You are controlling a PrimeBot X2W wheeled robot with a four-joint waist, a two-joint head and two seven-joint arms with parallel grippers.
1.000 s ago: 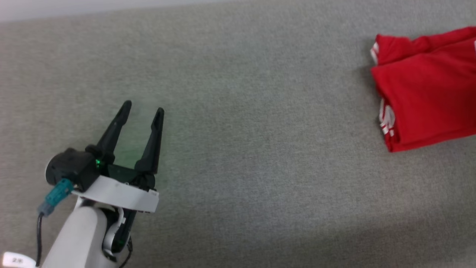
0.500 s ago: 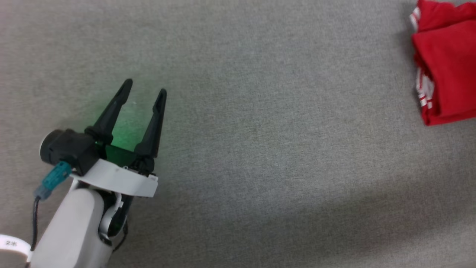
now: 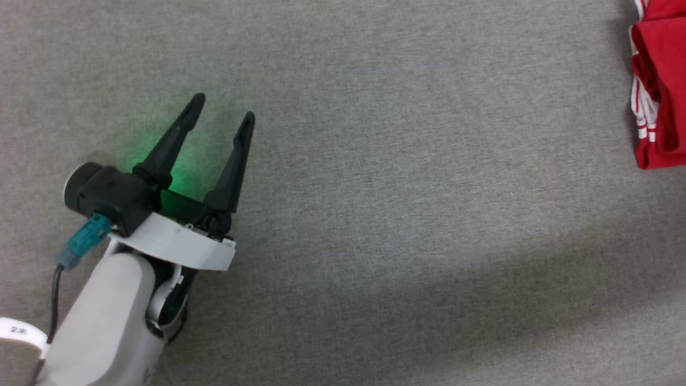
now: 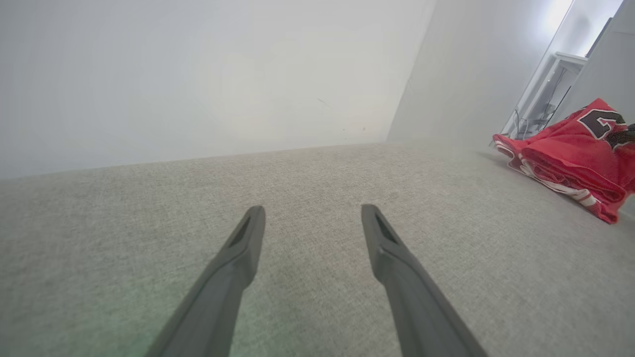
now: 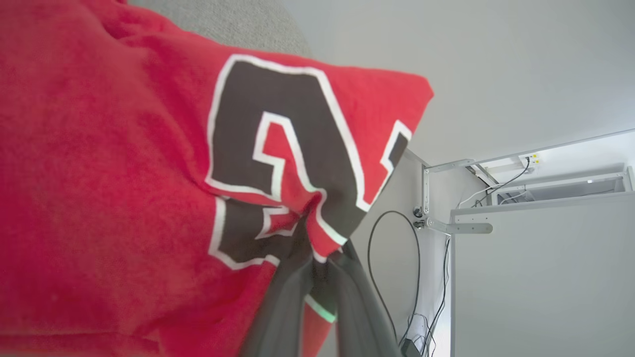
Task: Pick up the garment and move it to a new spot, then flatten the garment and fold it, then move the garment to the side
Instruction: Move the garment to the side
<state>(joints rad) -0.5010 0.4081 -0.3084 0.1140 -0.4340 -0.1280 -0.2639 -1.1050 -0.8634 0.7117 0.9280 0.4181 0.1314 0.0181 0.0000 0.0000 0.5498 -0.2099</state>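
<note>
Right wrist view shows you the right tool (image 5: pixel 325 245) pressed together on a tuck of the red jersey (image 5: pixel 124 198), right at its black, white-edged numeral "2" (image 5: pixel 233 124); the next digit is lost in the fold. Your left tool (image 3: pixel 224 106) is spread and empty over the grey surface (image 3: pixel 375 214). The folded jersey lies well off to its right, so the right arm looks best placed to move it.
</note>
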